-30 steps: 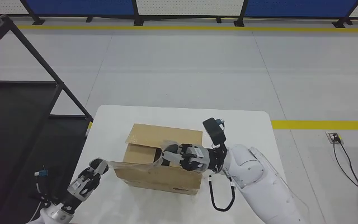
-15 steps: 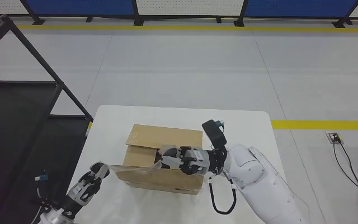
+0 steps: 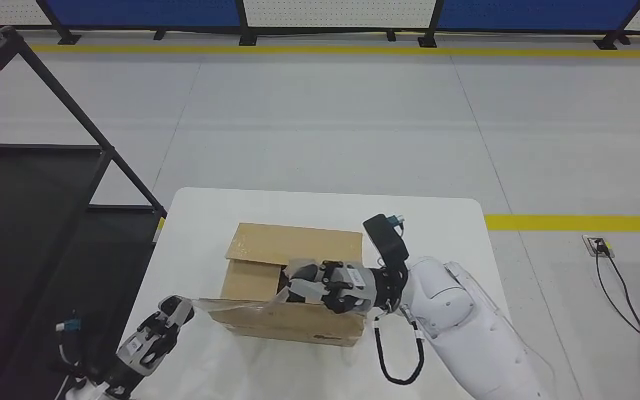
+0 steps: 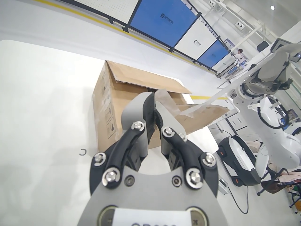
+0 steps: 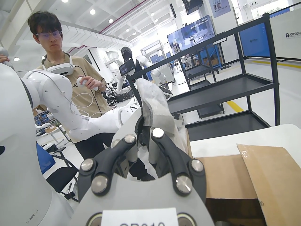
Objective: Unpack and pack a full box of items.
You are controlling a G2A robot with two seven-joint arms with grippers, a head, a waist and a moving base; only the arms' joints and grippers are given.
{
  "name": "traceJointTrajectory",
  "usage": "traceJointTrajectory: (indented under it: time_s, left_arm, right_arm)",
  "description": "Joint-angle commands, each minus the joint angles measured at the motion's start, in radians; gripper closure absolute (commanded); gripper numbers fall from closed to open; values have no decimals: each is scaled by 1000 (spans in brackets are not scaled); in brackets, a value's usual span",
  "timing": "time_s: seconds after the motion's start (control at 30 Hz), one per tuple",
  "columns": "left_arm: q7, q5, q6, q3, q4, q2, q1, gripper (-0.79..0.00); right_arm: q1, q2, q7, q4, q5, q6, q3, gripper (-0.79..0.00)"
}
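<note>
A brown cardboard box (image 3: 292, 246) stands mid-table with its flaps partly lifted; the left wrist view shows the box (image 4: 110, 99) from one corner. A clear strip of tape (image 3: 235, 299) stretches from the box front toward the table's front left corner. My left gripper (image 3: 176, 306) is shut on that end of the tape (image 4: 164, 96), fingertips (image 4: 147, 106) pressed together. My right gripper (image 3: 296, 280) hovers over the box's front edge, shut on the crumpled other end of the tape (image 5: 151, 95). The box's inside is mostly hidden, showing only as a dark gap.
The white table (image 3: 430, 235) has bare surface to the right of and behind the box. A black shelf cart (image 3: 50, 230) stands just off the table's left side, seen as a black shelf cart (image 5: 223, 90) beyond the box flaps (image 5: 258, 165). A small ring (image 4: 82, 151) lies near the box.
My left gripper has pulled back toward the front left corner, drawing the tape strip out longer. The right gripper has stayed over the box, shifting only slightly.
</note>
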Motion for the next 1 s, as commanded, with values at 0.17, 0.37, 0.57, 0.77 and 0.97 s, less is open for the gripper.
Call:
traceJointTrajectory:
  time_s: [0.17,0.37,0.57,0.77,0.97]
  left_arm:
    - [7,-3,-8,-20,-21,0,27,0]
    - [16,-2,-15,-36,-37,-2,54,0]
    - [31,-17,-13,-50,-62,-4,76,0]
    - [30,-46,16,-62,-80,-5,78,0]
    - [34,-115,66,-52,-92,-7,59,0]
  right_arm:
    - [-2,5,-3,2,11,-7,6,0]
    - [-7,9,-8,-4,15,-19,12,0]
    - [-12,14,-18,-17,14,-31,20,0]
    - [-24,19,-30,-36,9,-31,33,0]
    - [-40,26,-48,-59,-21,-31,58,0]
